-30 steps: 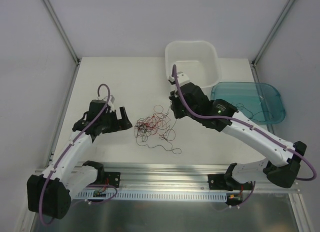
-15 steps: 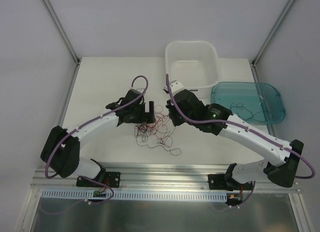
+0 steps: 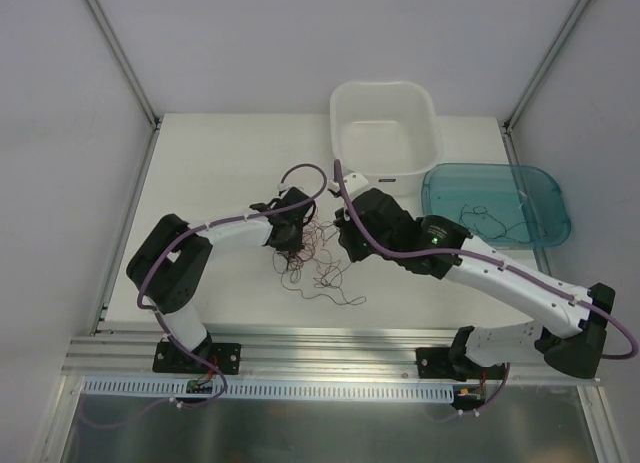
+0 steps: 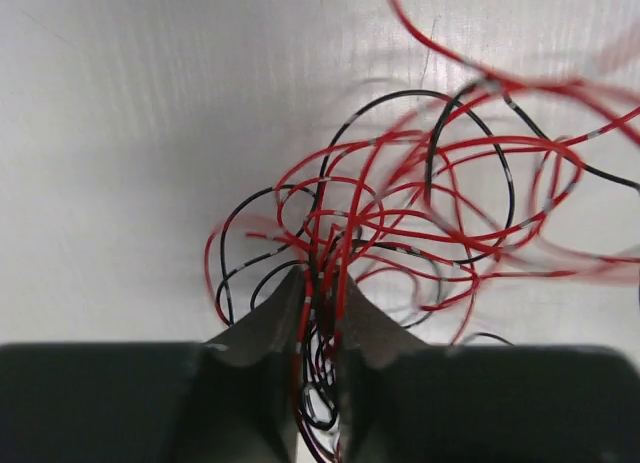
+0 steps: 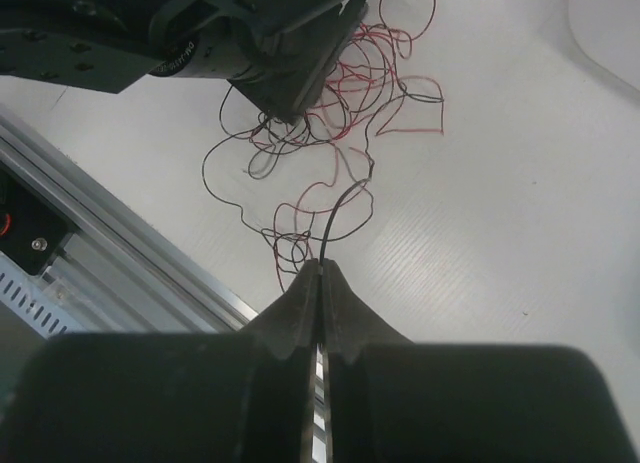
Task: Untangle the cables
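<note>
The cables [image 3: 318, 263] are a loose tangle of very thin red and black wires on the white table, between the two arms. My left gripper [image 3: 296, 245] sits at the tangle's left edge. In the left wrist view its jaws [image 4: 322, 279] are shut on a bundle of red and black strands [image 4: 400, 198] that runs between the fingers. My right gripper [image 3: 343, 245] is at the tangle's right side, shut [image 5: 322, 266] on a single black wire [image 5: 340, 208] that leads up to the tangle [image 5: 330, 113]. The left gripper [image 5: 288, 108] shows at the top of the right wrist view.
A white tub [image 3: 432, 113] stands at the back. To its right, a teal tray [image 3: 545, 198] holds a thin dark wire [image 3: 480, 215]. An aluminium rail [image 3: 330, 340] runs along the table's near edge, with slanted frame posts at both back corners.
My left arm has swung right from the table's left side to the tangle, and its jaws have closed on the strands. The right gripper has stayed shut and shifted only slightly.
</note>
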